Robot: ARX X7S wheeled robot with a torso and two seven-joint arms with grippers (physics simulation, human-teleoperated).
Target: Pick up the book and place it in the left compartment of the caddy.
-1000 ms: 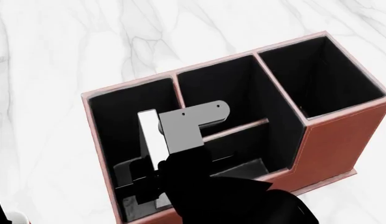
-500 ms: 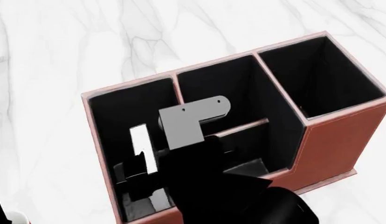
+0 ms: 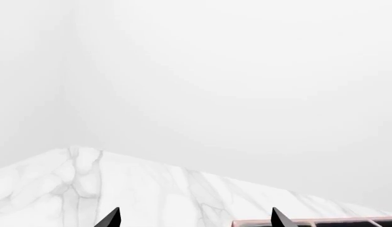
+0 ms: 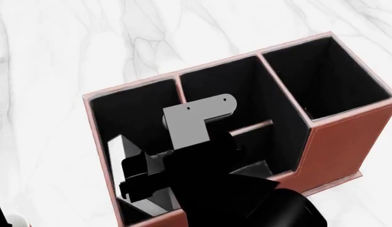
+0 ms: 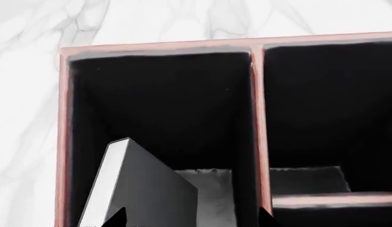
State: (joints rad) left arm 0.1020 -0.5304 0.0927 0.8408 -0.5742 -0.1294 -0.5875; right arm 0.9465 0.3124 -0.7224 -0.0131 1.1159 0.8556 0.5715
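On a white marble table, the reddish-brown caddy filled most of the head view, its raised square slot at about two o'clock and its long left compartment at about nine o'clock. Inside that compartment the book leaned tilted against the wall nearest the table edge, white page edges up, its lower end down near the dark grey floor; it appeared to rest there on its own. The right gripper hovered just beside it, above the compartment's near end, jaws spread apart and holding nothing, which suggested the book was already released. Half a second before, the book stood nearly upright between those fingers; since then it had tipped toward nine o'clock and sunk lower, while the arm had barely shifted. The left gripper showed only two dark fingertips set well apart, open and empty, over marble beside the caddy rim.
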